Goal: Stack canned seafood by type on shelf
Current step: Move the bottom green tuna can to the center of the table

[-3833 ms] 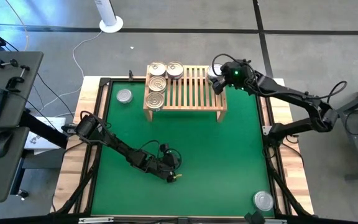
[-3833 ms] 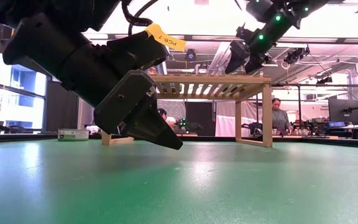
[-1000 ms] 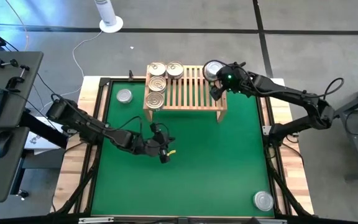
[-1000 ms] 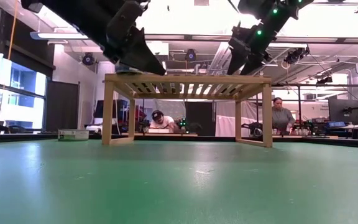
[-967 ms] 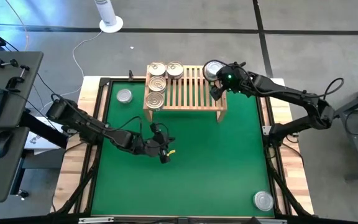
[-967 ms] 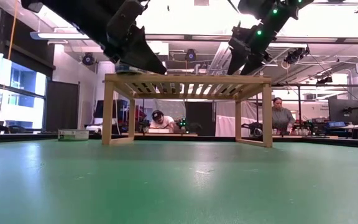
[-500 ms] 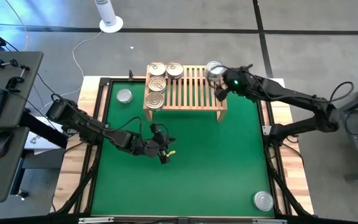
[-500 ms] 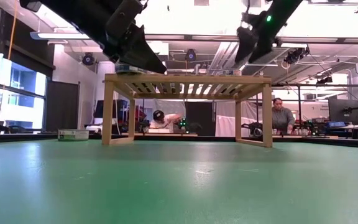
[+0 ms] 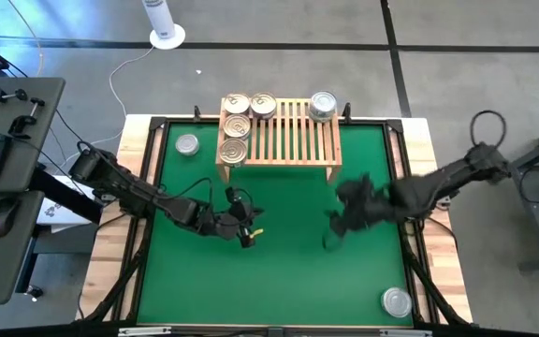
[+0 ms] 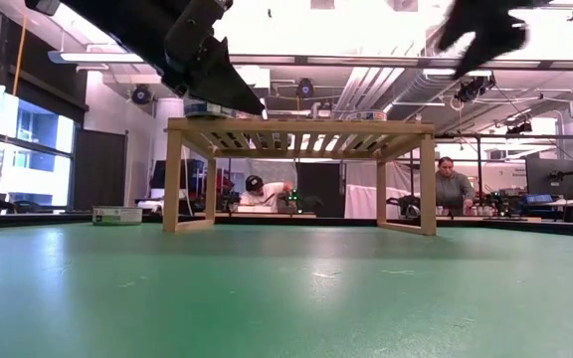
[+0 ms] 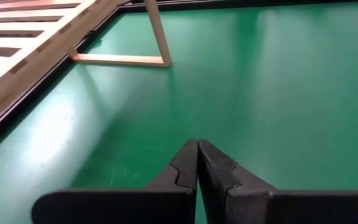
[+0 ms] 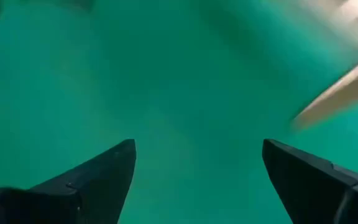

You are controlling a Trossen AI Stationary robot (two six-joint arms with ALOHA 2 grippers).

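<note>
Green mat (image 9: 279,271) covers your table, with the shelf (image 9: 293,140) at the far edge holding four gold-topped tins (image 9: 235,126) on its left end and one silver tin (image 9: 323,105) at its far right corner. Your right gripper (image 9: 337,225) hangs wide open over mid-mat, so the loose silver tin (image 9: 396,301) in the near right corner is its closest target. Left gripper (image 9: 243,234) is pinched closed, empty; another silver tin (image 9: 187,144) sits left of the shelf. The right gripper is smeared, but it's well above the mat.

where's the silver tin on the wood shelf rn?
High view: the shiny silver-topped round tin sits alone on the light-wood slatted shelf's far right corner, apart from the four gold-topped tins at its left end.
</note>
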